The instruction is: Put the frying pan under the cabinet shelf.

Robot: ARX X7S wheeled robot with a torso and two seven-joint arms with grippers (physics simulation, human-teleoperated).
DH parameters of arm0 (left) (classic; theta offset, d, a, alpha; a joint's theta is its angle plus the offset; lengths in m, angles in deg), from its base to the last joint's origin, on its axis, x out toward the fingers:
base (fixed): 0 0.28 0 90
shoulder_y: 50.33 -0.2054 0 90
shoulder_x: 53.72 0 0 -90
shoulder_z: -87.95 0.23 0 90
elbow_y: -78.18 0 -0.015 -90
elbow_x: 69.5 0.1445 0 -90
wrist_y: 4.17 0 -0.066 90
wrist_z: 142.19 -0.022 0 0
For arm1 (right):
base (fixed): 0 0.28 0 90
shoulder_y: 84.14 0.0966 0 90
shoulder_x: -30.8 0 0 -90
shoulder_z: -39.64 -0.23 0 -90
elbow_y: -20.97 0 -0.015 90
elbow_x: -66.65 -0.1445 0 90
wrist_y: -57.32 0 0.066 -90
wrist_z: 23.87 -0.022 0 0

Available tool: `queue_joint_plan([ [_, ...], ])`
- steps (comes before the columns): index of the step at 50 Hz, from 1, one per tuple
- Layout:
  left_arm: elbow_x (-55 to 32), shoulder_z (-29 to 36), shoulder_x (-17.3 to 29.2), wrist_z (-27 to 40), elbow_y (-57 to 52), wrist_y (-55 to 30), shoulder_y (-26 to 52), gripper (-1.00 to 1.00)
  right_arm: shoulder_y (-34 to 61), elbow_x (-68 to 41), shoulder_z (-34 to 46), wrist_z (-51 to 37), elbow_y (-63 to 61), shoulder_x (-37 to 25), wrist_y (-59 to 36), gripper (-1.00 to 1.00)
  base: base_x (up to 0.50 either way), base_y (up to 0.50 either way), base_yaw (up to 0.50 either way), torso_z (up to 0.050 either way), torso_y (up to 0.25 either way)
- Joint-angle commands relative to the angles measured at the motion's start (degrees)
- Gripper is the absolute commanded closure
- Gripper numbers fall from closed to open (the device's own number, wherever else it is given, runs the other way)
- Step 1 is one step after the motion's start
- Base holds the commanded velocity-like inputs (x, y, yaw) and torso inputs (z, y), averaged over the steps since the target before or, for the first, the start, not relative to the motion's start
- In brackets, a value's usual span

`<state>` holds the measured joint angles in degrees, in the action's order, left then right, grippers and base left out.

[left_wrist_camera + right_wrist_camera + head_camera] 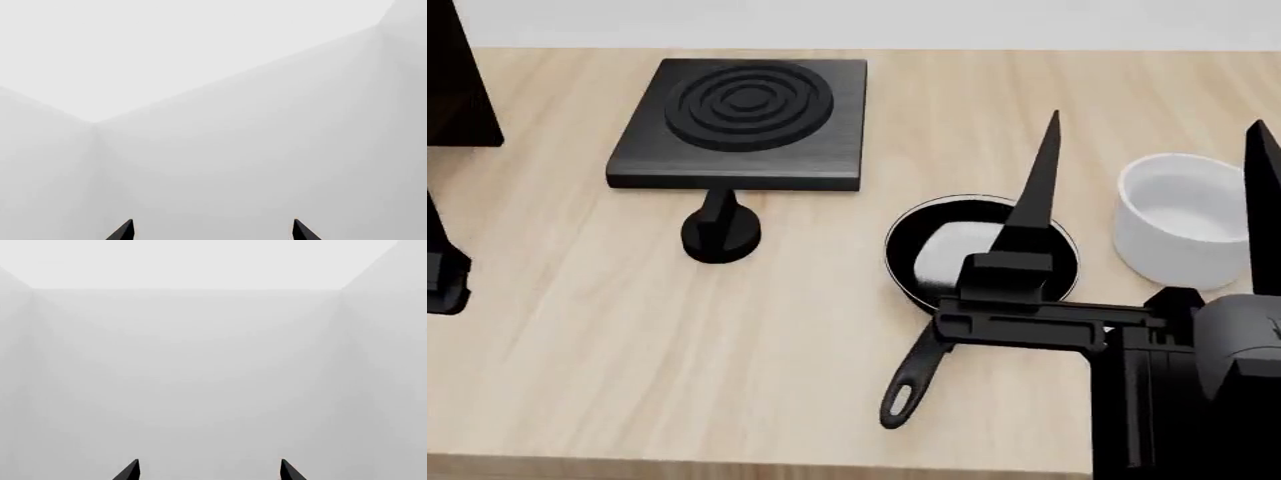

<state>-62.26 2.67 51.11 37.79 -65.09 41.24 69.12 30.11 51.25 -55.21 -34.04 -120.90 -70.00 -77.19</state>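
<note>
The frying pan (961, 262) lies on the wooden table right of centre, black with a pale rim, its long handle (910, 378) reaching toward the front edge. My right gripper (1157, 135) stands above and in front of the pan, open, with fingers (1044, 170) pointing up and holding nothing. Only a dark corner of the cabinet shelf (454, 80) shows at the far left. Part of my left arm (441, 268) shows at the left edge. In the wrist views the left gripper (213, 230) and right gripper (210, 470) are open, facing only pale walls.
A square black ringed stove plate (745, 122) sits at the back centre, with a small black knob (721, 236) just in front of it. A white round pot (1181, 228) stands right of the pan. The table's front edge (694, 465) runs along the bottom.
</note>
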Motion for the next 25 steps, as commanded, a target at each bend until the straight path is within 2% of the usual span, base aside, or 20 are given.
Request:
queue_joint_plan([
  [1, 0.2, -1.4, 0.5, 0.3, -2.3, -1.8, -0.1, -1.0, -0.2, -0.6, 0.2, -0.3, 0.2, -0.3, 0.6, -1.0, 0.0, 0.0, 0.0, 0.0, 0.0],
  [9, 0.4, -2.5, 0.9, 0.5, -3.3, -2.6, -0.8, -1.0, -0.2, -1.1, 0.5, -0.3, 0.4, -0.5, 0.9, -1.0, 0.0, 0.15, 0.0, 0.0, 0.0],
  [25, 0.4, -4.8, 1.2, 0.6, -5.2, -3.5, -2.2, -1.0, -0.2, -1.7, 1.5, -0.5, 0.7, -1.0, 1.6, -1.0, 0.0, 0.4, 0.0, 0.0, 0.0],
])
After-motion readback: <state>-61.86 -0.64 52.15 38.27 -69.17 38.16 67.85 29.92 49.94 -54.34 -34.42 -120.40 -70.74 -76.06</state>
